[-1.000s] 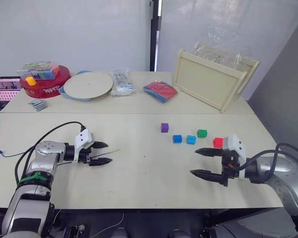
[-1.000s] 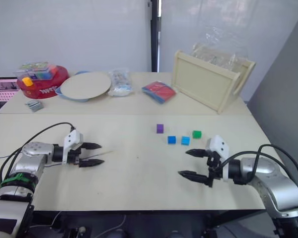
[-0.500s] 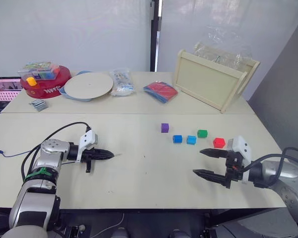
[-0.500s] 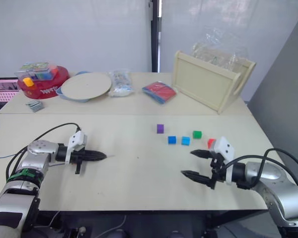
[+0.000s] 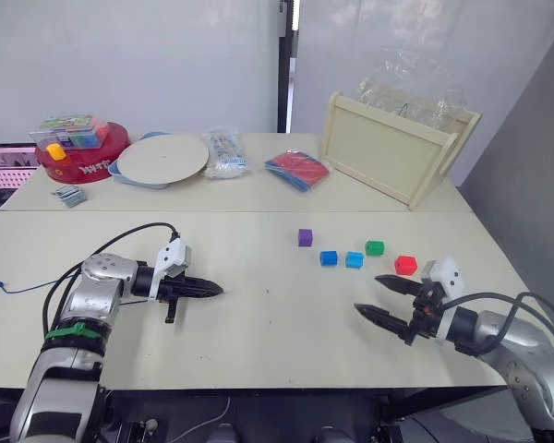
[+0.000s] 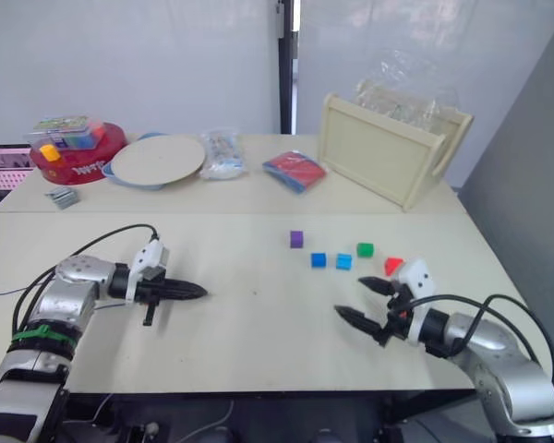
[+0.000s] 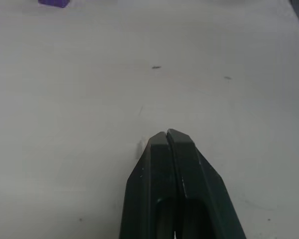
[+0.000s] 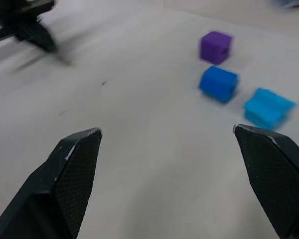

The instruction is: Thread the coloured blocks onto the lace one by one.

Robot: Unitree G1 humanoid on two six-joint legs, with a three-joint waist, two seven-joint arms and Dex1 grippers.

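Note:
Five coloured blocks lie in a loose row right of centre: purple (image 5: 305, 237), blue (image 5: 329, 258), lighter blue (image 5: 354, 260), green (image 5: 375, 247) and red (image 5: 405, 265). My right gripper (image 5: 369, 294) stands open just in front of them, nearest the red one, touching none. The lace (image 5: 14, 289) is a thin dark-blue string that trails off on the table's left side. My left gripper (image 5: 212, 292) is shut low over the table. In the left wrist view a pale sliver of the lace's tip (image 7: 139, 146) pokes out beside the fingertips.
Along the back stand a red tub (image 5: 81, 157), a round plate (image 5: 162, 159), a plastic bag (image 5: 226, 152), a red and blue packet (image 5: 297, 169) and a wooden tray (image 5: 397, 148). A black cable loops over my left arm.
My left gripper has shut on the lace's pale tip and slid a little to the right. The right gripper stays open and has turned slightly near the red block.

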